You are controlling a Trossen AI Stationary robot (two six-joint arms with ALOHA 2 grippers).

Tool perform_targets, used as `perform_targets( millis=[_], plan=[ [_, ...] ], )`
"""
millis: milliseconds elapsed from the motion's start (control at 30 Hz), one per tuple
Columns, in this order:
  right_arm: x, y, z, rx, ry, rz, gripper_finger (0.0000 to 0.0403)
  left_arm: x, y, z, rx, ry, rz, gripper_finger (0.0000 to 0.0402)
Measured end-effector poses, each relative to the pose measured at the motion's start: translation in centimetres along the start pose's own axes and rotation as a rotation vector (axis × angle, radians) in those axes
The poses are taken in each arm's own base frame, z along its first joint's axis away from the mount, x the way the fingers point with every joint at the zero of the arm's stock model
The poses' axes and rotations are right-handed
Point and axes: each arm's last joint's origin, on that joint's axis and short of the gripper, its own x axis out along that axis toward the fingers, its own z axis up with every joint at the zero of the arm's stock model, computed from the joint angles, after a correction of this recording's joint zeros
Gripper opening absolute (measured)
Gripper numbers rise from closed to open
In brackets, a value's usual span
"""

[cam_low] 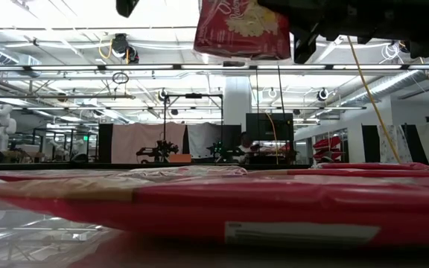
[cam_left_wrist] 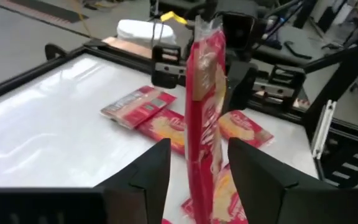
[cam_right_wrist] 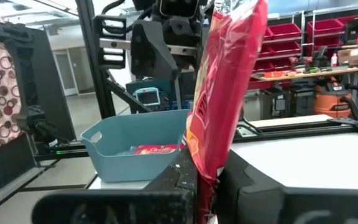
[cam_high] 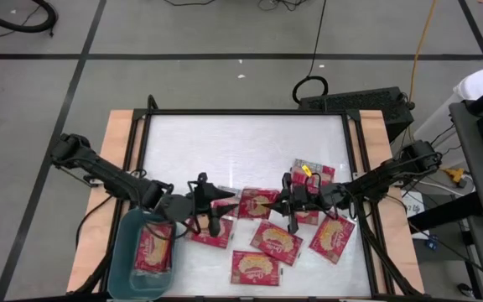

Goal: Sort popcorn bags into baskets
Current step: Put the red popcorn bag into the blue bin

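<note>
One red popcorn bag (cam_high: 257, 202) with a yellow picture hangs in the air between my two grippers, above the table's middle; it also shows high in the low view (cam_low: 240, 30). My right gripper (cam_high: 282, 202) is shut on it. My left gripper (cam_high: 225, 204) is open, and its fingers (cam_left_wrist: 157, 165) stand just short of the bag's (cam_left_wrist: 204, 112) other end. The teal basket (cam_high: 132, 260) sits at the table's near left corner with one bag (cam_high: 153, 250) lying flat inside. Several more bags (cam_high: 277, 242) lie flat on the table. My right gripper pinches the popcorn bag between its two fingers at the bag's right end (cam_right_wrist: 210, 168), coming level from the table's right. The bag is lifted clear of the table and sticks out past the fingers toward my left gripper.
Loose bags lie mostly along the near half of the table (cam_high: 254, 267), (cam_high: 334, 237), (cam_high: 212, 235), one with its grey back up (cam_high: 309, 170). Only about the far quarter of the white tabletop (cam_high: 225, 143) is bare. A raised dark frame (cam_high: 246, 111) runs around the table.
</note>
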Motion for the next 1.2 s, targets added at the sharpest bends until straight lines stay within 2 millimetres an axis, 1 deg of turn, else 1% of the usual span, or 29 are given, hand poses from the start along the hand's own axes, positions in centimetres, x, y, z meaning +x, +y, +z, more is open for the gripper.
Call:
perform_targets(
  millis=[67, 133, 233, 333, 433, 500, 567, 633, 700, 867, 1000, 1100, 1200],
  plan=[
    [0.0, 0.0, 0.0, -0.014, -0.002, -0.002, 0.0011, 0.3, 0.4, 0.2, -0.005, 0.004, -0.009, 0.0165],
    [0.0, 0.0, 0.0, -0.028, -0.003, -0.003, 0.0011, 1.0, 0.7, 0.2, -0.017, 0.014, -0.013, 0.0177],
    [0.0, 0.0, 0.0, -0.039, -0.003, -0.005, 0.0011, 1.9, 1.1, -0.2, -0.011, 0.033, -0.011, 0.0209],
    [0.0, 0.0, 0.0, -0.054, -0.002, -0.007, 0.0011, 2.9, 1.2, -0.1, -0.017, 0.020, -0.063, 0.0247],
    [0.0, 0.0, 0.0, -0.068, -0.003, -0.007, 0.0011, 3.9, 1.2, -0.6, -0.006, 0.015, -0.084, 0.0279],
    [0.0, 0.0, 0.0, -0.074, -0.001, -0.007, 0.0011, 4.3, 1.4, -0.7, 0.002, 0.015, -0.076, 0.0290],
    [0.0, 0.0, 0.0, -0.083, -0.002, -0.007, 0.0011, 4.7, 1.6, -0.5, -0.006, 0.000, -0.086, 0.0288],
    [0.0, 0.0, 0.0, -0.090, -0.001, -0.007, 0.0011, 5.0, 1.8, -0.5, 0.000, 0.006, -0.102, 0.0268],
    [0.0, 0.0, 0.0, -0.092, -0.002, -0.007, 0.0011, 5.1, 1.8, -0.4, 0.009, 0.007, -0.123, 0.0236],
    [0.0, -0.1, 0.1, -0.114, -0.006, -0.012, 0.0017, 5.1, 1.9, -0.4, 0.014, 0.011, -0.128, 0.0133],
    [0.0, -0.1, 0.1, -0.112, -0.015, -0.013, 0.0021, 5.1, 1.9, -0.4, 0.027, 0.016, -0.152, 0.0063],
    [0.0, -0.1, 0.2, -0.094, -0.021, -0.015, 0.0022, 5.1, 1.8, -0.4, 0.027, 0.016, -0.154, 0.0028],
    [0.0, -0.2, 0.2, -0.063, -0.024, -0.039, 0.0035, 4.5, 1.9, -0.1, 0.027, 0.025, -0.161, 0.0018]
  ],
)
